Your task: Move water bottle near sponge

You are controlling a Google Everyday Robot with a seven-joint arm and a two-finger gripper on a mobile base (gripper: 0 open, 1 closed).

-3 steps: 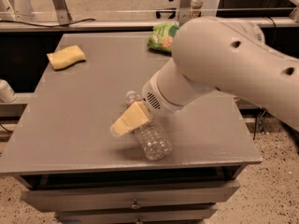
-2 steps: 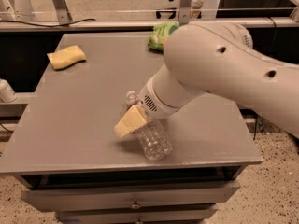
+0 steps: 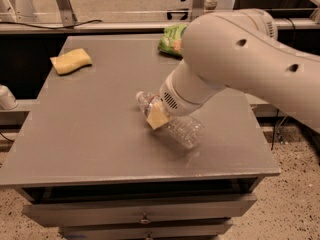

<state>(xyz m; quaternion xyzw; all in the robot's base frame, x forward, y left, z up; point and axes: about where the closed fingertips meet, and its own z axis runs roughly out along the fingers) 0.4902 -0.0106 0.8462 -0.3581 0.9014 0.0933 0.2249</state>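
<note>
The water bottle point(image 3: 181, 129) is a clear ribbed plastic bottle. It is tilted over the middle of the grey table point(image 3: 90, 134), with its white cap point(image 3: 140, 97) pointing up and left. My gripper point(image 3: 156, 116) is closing on the bottle near its neck. One yellowish pad point(image 3: 158, 119) shows in front of the bottle; the other finger is hidden behind it. The pale yellow sponge point(image 3: 71, 61) lies flat at the table's far left corner, well away from the bottle.
A green snack bag point(image 3: 171, 39) lies at the table's far edge, partly behind my large white arm point(image 3: 240, 59). Metal frame legs point(image 3: 62, 4) stand behind the table. Drawers point(image 3: 145, 214) sit under the front edge.
My gripper and arm have shifted right and slightly away from the front edge. The bottle has moved with them, and its cap now shows at the upper left.
</note>
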